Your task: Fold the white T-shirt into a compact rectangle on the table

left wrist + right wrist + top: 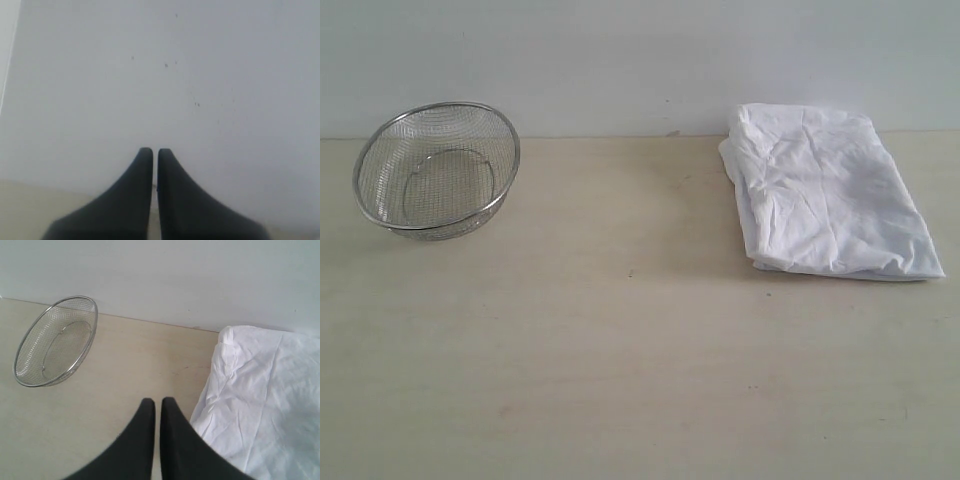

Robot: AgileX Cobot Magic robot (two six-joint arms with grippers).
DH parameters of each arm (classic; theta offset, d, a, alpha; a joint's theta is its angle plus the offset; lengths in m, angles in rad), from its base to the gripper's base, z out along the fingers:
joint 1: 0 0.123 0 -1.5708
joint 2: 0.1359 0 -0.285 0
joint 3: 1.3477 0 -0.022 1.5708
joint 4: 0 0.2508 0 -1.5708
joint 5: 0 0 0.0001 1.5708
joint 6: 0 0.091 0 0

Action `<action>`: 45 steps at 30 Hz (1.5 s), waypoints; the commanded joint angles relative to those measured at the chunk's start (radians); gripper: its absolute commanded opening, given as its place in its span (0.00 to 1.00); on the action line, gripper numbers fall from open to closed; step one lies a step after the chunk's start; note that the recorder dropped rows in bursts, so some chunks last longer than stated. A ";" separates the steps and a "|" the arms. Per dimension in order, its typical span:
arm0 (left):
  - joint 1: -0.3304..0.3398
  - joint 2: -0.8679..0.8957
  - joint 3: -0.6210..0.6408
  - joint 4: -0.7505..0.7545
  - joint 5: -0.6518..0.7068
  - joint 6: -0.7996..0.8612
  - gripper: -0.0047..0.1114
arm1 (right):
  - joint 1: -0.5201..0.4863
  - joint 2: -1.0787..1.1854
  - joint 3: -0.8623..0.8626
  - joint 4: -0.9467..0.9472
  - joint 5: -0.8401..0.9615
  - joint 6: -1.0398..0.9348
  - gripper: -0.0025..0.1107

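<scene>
The exterior view looks at a shallow downward angle across the tabletop (620, 350) to the wall (620, 60), with the mesh bowl (435, 170) upper left of the frame and the white T-shirt (825, 190) upper right. The right wrist view, nearer, looks over the right claw (157, 401) at the same bowl, shirt and wall. The left wrist view faces the wall over the left claw (155, 150), sharing only a strip of tabletop.
</scene>
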 commanded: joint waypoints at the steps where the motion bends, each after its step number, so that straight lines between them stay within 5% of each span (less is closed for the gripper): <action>1: -0.003 -0.002 0.007 -0.013 0.198 0.036 0.08 | -0.001 -0.007 0.001 0.004 -0.007 -0.003 0.02; 9: -0.003 -0.002 0.007 0.061 0.319 0.025 0.08 | -0.001 -0.007 0.001 0.004 -0.007 -0.003 0.02; 15: -0.003 -0.001 0.007 0.405 0.475 -0.357 0.08 | -0.001 -0.007 0.001 0.004 -0.007 -0.003 0.02; 45: -0.003 -0.001 0.007 0.401 0.481 -0.304 0.08 | -0.001 -0.007 0.001 0.004 -0.002 -0.003 0.02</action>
